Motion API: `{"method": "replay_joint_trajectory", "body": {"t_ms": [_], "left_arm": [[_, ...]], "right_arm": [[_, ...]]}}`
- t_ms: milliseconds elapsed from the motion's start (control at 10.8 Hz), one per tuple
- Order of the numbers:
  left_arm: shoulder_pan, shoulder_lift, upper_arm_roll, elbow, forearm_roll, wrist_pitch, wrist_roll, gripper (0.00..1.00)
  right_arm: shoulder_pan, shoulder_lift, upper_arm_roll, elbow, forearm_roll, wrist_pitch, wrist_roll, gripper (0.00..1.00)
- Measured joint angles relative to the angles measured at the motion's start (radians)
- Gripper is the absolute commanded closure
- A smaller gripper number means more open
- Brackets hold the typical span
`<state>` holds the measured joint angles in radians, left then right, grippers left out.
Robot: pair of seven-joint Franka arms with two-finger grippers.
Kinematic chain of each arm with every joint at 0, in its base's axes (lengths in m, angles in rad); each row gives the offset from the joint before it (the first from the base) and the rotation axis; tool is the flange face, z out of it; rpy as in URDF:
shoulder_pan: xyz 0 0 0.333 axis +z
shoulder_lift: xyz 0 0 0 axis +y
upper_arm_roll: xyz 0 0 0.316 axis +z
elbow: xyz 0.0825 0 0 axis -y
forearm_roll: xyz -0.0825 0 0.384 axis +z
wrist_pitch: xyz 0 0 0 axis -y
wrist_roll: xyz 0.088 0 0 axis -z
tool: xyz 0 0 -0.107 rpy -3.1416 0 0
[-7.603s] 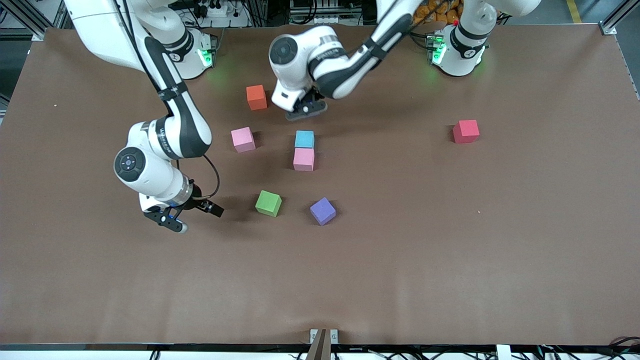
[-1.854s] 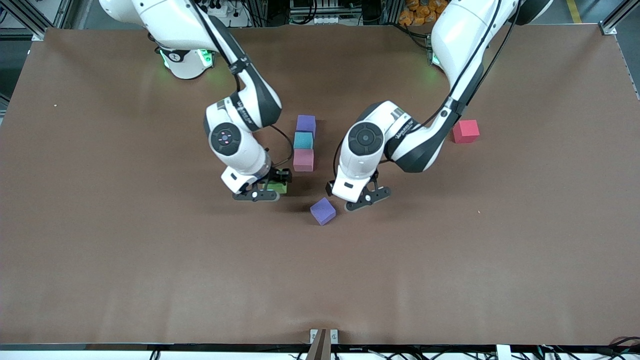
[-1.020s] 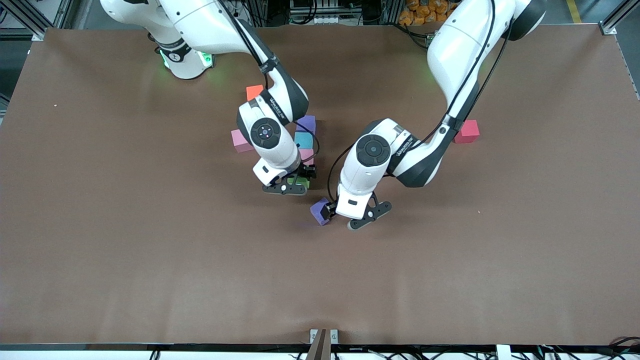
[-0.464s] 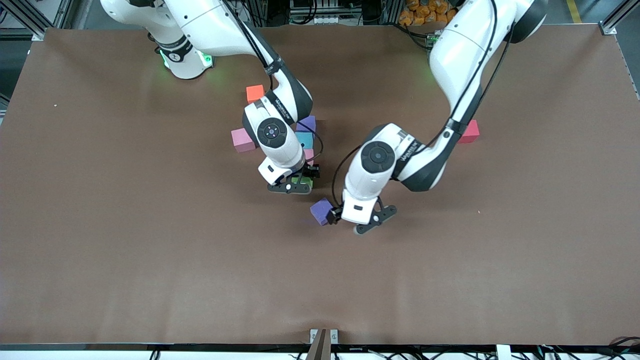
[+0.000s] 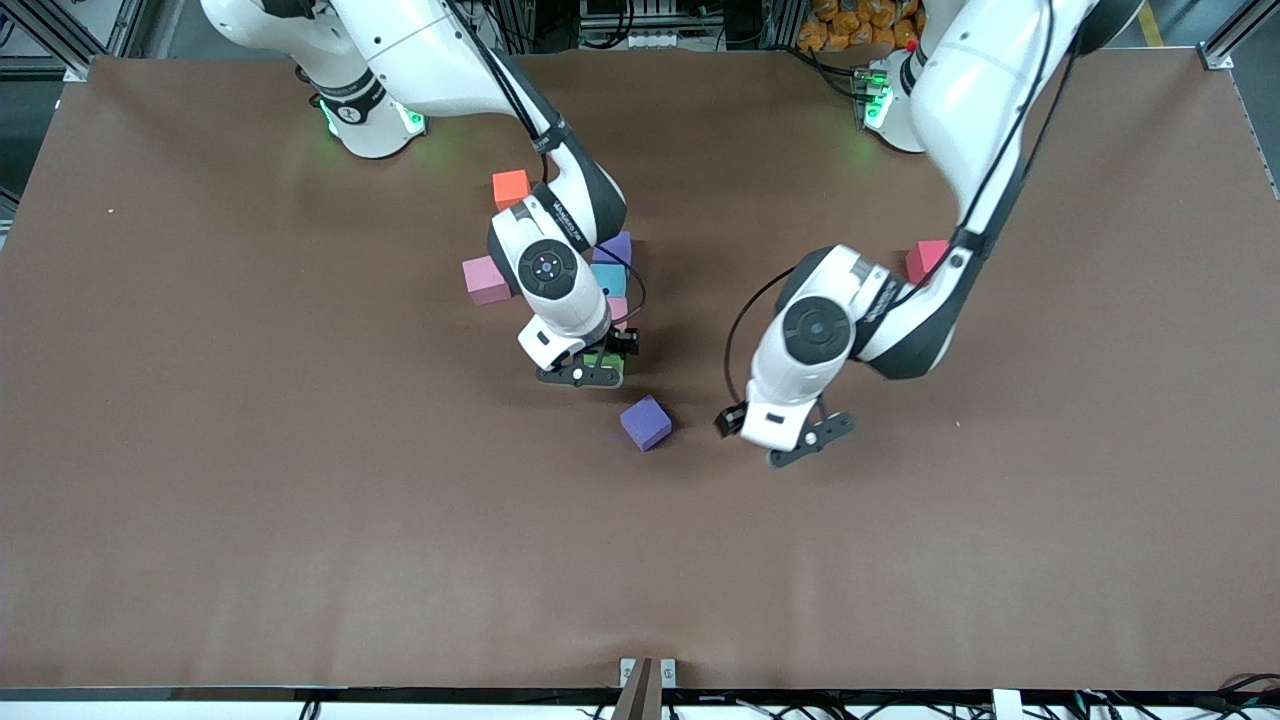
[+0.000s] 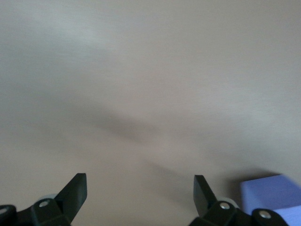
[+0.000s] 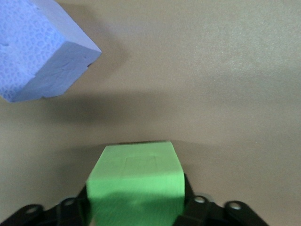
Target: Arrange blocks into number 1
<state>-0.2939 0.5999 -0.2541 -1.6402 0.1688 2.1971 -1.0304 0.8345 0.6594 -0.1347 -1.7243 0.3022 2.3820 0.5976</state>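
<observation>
Brown table [image 5: 200, 450] — coloured blocks [image 5: 646, 422] scattered mid-table.

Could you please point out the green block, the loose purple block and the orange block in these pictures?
green block [image 7: 136, 176]: right wrist view, on its top face.
loose purple block [image 5: 645, 421]: front view, on its top face.
orange block [image 5: 510, 186]: front view, on its top face.

Right arm hides part of the blue block [image 5: 610, 277] and column's pink block [image 5: 619, 308]; left arm covers part of the red block [image 5: 924, 258].
</observation>
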Motion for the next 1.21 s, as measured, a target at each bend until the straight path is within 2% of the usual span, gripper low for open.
{"method": "replay_joint_trajectory", "body": {"t_ms": [278,556,834,1020,1205], "left_arm": [[0.063,-0.161,-0.001,-0.248,0.000,-0.003,0.150,0.00],[0.129,-0.278,-0.001,-0.443,0.000,-0.002,0.286,0.00],[0.212,-0.358,0.000,-0.575,0.000,-0.002,0.446,0.00],[0.279,-0.402,0.000,-0.654,0.000,0.000,0.555,0.00],[0.308,-0.418,0.000,-0.676,-0.010,0.015,0.586,0.00]], "right_arm": [[-0.004,-0.014,-0.005,0.009,0.000,-0.002,0.002,0.00],[-0.068,-0.100,-0.018,0.011,0.000,-0.074,0.003,0.00],[-0.196,-0.208,-0.022,-0.006,-0.010,-0.173,-0.003,0.00],[-0.272,-0.293,-0.022,-0.070,-0.039,-0.221,-0.097,0.00],[-0.324,-0.352,-0.022,-0.136,-0.072,-0.262,-0.166,0.00]]}}
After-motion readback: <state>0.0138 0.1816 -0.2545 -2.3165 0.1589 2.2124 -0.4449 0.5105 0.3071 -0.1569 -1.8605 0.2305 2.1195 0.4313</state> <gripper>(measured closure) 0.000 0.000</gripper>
